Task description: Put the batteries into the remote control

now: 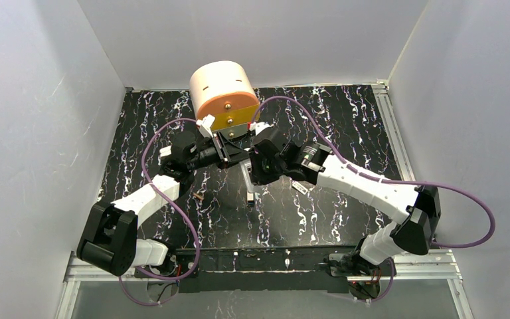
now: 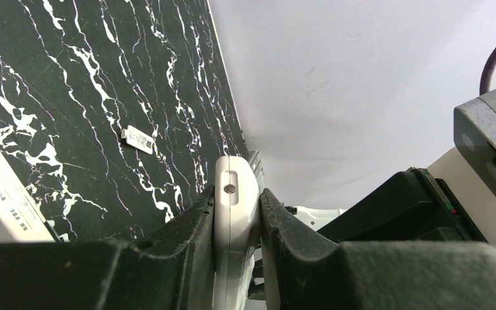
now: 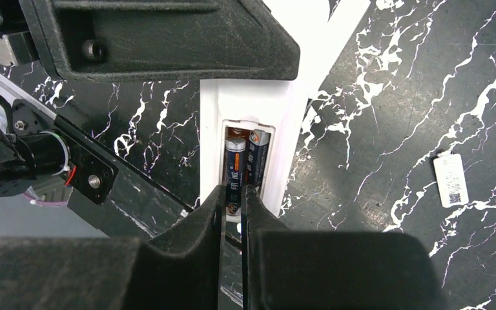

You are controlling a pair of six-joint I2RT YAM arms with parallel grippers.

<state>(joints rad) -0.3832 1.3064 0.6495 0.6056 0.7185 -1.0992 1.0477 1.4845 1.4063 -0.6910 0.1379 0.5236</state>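
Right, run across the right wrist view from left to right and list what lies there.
Black motor block with wires → remote control, its open bay holding the batteries → small white label.

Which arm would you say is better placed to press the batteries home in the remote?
The right: the right gripper is closed and empty, its tips at the batteries lying in the remote control, which the left gripper is busy clamping.
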